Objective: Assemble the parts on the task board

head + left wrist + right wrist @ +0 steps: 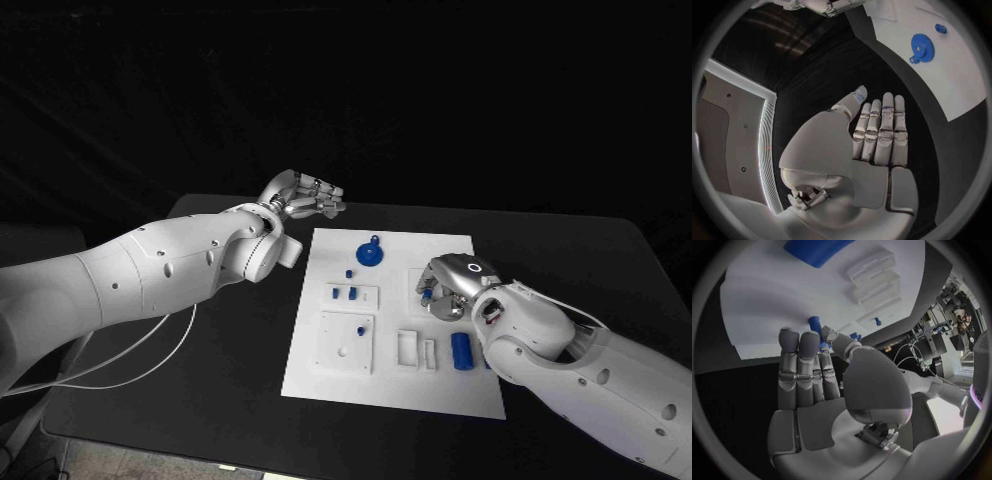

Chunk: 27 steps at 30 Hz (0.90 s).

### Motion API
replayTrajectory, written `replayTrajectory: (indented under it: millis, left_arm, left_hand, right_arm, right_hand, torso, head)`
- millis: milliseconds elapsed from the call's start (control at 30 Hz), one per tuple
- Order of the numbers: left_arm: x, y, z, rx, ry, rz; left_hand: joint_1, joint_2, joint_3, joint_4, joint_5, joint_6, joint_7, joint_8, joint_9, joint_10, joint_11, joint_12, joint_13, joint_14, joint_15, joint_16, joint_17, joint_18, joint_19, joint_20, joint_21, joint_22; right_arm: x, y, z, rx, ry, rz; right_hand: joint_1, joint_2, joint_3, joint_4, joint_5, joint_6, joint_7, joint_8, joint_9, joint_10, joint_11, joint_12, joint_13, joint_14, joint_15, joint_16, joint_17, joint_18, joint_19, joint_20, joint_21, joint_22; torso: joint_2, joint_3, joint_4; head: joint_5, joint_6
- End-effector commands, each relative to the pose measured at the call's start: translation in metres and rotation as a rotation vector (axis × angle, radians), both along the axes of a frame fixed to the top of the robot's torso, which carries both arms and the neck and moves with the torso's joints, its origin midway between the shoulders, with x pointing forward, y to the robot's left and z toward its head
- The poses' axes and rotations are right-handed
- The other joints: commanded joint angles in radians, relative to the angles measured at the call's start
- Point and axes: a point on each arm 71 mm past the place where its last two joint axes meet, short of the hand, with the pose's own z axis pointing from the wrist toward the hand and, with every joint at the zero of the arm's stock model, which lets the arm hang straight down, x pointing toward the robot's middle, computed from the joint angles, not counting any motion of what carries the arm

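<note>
Two hands: both over the black table [577, 250]
Left hand [306, 195]: off the board's 11 o'clock corner, fingers straight and pressed side by side, holding nothing
Right hand [447, 285]: over the board's 3 o'clock edge, pinching a small blue peg [816, 326] between thumb and fingers
Board [433, 385]: white, at the table's centre
Gear [371, 253]: blue, at the board's 12 o'clock end
Cylinder [462, 350]: blue, lying at 4 o'clock, near the right wrist
Pegs [346, 294]: small, blue, standing at 10 o'clock

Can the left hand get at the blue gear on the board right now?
Probably yes: the left hand is open above the table beyond the task board, and nothing lies between it and the blue gear.
</note>
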Motion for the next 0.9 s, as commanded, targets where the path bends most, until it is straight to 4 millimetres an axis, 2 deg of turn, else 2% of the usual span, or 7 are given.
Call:
replayTrajectory:
  millis: [33,467,667,800,900]
  left_arm:
    - [0.0,-0.002,0.001,-0.006,0.001,-0.011]
    - [0.001,-0.001,0.001,-0.003,0.004,-0.005]
    - [0.002,-0.003,0.001,-0.003,0.005,-0.006]
    - [0.003,-0.005,0.0,-0.002,0.006,-0.006]
    - [0.004,-0.007,0.0,0.001,0.006,-0.002]
  left_hand:
    - [0.002,-0.002,0.002,0.004,0.005,0.0,0.001,0.001,0.001,-0.006,0.0,0.0,0.0,-0.006,0.0,-0.002,0.001,-0.004,-0.006,-0.001,-0.002,-0.001]
    - [0.002,-0.001,0.002,0.006,0.005,-0.001,0.001,0.001,0.001,-0.007,0.001,0.0,0.0,-0.006,0.0,-0.002,0.001,-0.004,-0.006,0.0,-0.002,-0.004]
    - [0.002,-0.001,0.002,0.006,0.005,-0.001,0.001,0.001,0.001,-0.007,0.001,0.0,0.0,-0.006,0.0,-0.002,0.001,-0.004,-0.006,0.0,-0.002,-0.004]
    - [0.002,-0.001,0.002,0.006,0.005,-0.001,0.001,0.001,0.001,-0.007,0.001,0.0,0.0,-0.006,0.0,-0.002,0.001,-0.004,-0.006,0.0,-0.002,-0.004]
    - [0.003,-0.002,0.002,0.007,0.004,-0.001,0.001,0.001,0.002,-0.008,0.001,0.0,0.0,-0.007,0.0,-0.002,0.001,-0.004,-0.008,0.0,-0.002,-0.006]
  right_arm:
    - [-0.001,0.001,0.007,0.005,-0.064,-0.003]
    - [-0.019,0.025,0.033,0.105,-0.137,0.075]
    - [-0.028,0.044,0.04,0.154,-0.144,0.128]
    - [-0.036,0.059,0.037,0.171,-0.136,0.171]
    - [-0.045,0.074,0.03,0.176,-0.12,0.214]
  right_hand:
    - [0.016,0.018,-0.01,0.003,0.006,0.008,0.0,0.001,0.002,0.059,-0.034,0.003,0.013,0.001,-0.009,-0.005,0.002,0.014,0.038,-0.007,0.006,0.004]
    - [0.022,0.006,0.0,0.014,0.006,0.014,-0.002,0.001,0.002,0.066,-0.035,0.002,0.011,0.002,-0.01,-0.013,0.008,0.013,0.038,-0.008,0.002,0.018]
    - [0.022,0.006,-0.001,0.016,0.006,0.015,-0.002,0.001,0.002,0.067,-0.036,0.002,0.01,0.003,-0.01,-0.015,0.009,0.013,0.039,-0.009,0.003,0.02]
    - [0.023,0.005,-0.003,0.015,0.006,0.016,-0.003,0.001,0.002,0.068,-0.036,0.002,0.01,0.004,-0.01,-0.016,0.01,0.01,0.04,-0.008,0.007,0.024]
    - [0.023,0.005,-0.003,0.015,0.006,0.016,-0.003,0.001,0.002,0.068,-0.036,0.002,0.01,0.004,-0.01,-0.016,0.01,0.01,0.04,-0.008,0.007,0.024]
  torso:
    - [0.0,-0.0007,0.0003]
    - [0.0,-0.0017,0.0014]
    - [-0.002,-0.0047,-0.0015]
    - [-0.001,-0.0028,0.0003]
    - [-0.001,-0.0011,0.0039]
  head:
    - [0.0,0.0]
    - [0.005,-0.003]
    - [0.014,-0.006]
    - [0.017,-0.006]
    - [0.026,-0.008]
